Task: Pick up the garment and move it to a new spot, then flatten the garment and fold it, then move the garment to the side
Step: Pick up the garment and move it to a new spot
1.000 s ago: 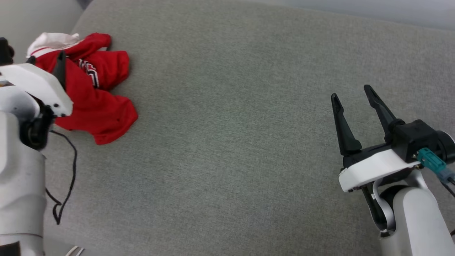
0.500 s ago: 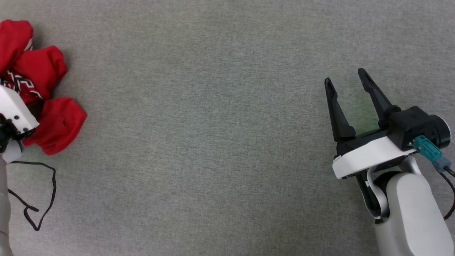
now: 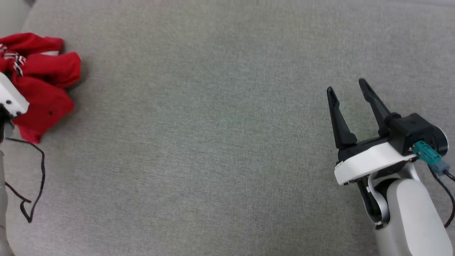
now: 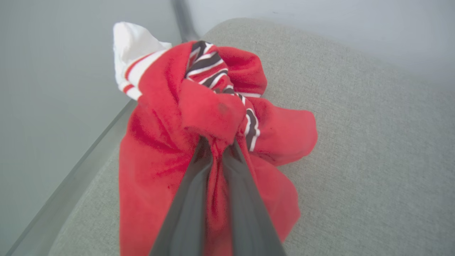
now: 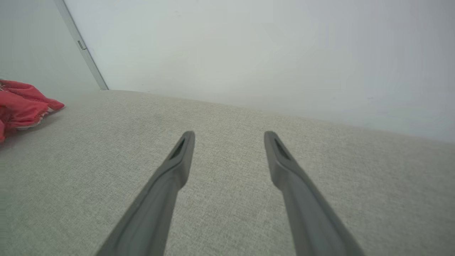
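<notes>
The garment [image 4: 160, 149] is a bunched red jersey with black-and-white lettering and a white striped-trim sleeve [image 4: 133, 46] sticking up. My left gripper [image 4: 218, 144] is shut on a fold of its red cloth, which wraps over the fingertips. In the head view the garment [image 3: 46, 89] sits at the far left, partly behind my left wrist's white housing [image 3: 10, 97]. My right gripper [image 3: 347, 88] is open and holds nothing, low over the grey cushion at the right, far from the garment. From the right wrist, the garment [image 5: 21, 105] shows at the left edge beyond the right gripper [image 5: 229, 137].
A wide grey fabric cushion [image 3: 213, 142] spreads between the two arms. A loose black cable [image 3: 37, 177] hangs by my left arm. A pale wall [image 5: 249, 53] rises behind the cushion, with a dark seam [image 5: 83, 48] at its left corner.
The head camera has swung, so the whole picture shifted. The garment is now more tightly bunched at my left gripper. My right gripper stays open.
</notes>
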`<state>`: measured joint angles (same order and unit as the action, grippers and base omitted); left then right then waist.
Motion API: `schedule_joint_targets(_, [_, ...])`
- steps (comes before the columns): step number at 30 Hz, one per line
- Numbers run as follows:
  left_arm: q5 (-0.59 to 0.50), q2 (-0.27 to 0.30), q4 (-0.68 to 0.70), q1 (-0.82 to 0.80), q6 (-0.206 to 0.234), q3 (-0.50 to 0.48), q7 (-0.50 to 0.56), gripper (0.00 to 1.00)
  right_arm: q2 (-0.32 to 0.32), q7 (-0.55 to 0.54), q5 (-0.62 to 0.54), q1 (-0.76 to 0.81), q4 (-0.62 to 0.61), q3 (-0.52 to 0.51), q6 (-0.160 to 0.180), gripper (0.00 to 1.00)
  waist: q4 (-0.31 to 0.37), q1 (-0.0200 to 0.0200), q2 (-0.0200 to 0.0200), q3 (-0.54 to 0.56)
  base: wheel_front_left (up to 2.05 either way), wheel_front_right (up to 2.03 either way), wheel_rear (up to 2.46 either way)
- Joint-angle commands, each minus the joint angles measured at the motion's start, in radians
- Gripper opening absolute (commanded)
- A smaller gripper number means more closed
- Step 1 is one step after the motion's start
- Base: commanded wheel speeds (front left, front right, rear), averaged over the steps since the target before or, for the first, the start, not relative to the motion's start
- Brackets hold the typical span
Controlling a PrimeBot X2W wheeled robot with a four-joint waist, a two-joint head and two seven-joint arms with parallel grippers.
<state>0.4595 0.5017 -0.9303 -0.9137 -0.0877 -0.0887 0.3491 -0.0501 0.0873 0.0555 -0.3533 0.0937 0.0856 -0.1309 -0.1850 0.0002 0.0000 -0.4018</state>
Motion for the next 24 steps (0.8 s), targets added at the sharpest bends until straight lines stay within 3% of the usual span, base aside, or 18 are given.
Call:
schedule_joint_targets(1, [-0.029, 0.009, 0.018, -0.026, 0.006, 0.018, -0.07, 0.0, 0.0, 0.005, 0.008, 0.024, 0.006, -0.003, 0.0, 1.0, -0.018, -0.0002, 0.0, 0.059, 0.0, 0.0, 0.0])
schedule_joint_targets(5, [-0.073, 0.002, 0.062, -0.059, -0.007, 0.06, -0.208, 0.0, 0.0, 0.008, 0.022, 0.057, 0.017, -0.012, 0.0, 1.0, -0.029, -0.0002, 0.0, 0.134, 0.0, 0.0, 0.0])
schedule_joint_targets(12, [-0.119, -0.037, 0.116, -0.096, -0.007, 0.114, -0.349, 0.0, 0.0, 0.007, 0.045, 0.112, 0.022, -0.03, 0.0, 1.0, -0.024, -0.0002, 0.0, 0.229, 0.0, 0.0, 0.0])
schedule_joint_targets(24, [-0.094, -0.189, 0.304, 0.032, -0.023, 0.198, -0.439, 0.0, 0.0, -0.004, 0.077, 0.215, 0.009, -0.067, 0.0, 1.0, 0.099, -0.0002, 0.0, 0.344, 0.0, 0.0, 0.0])
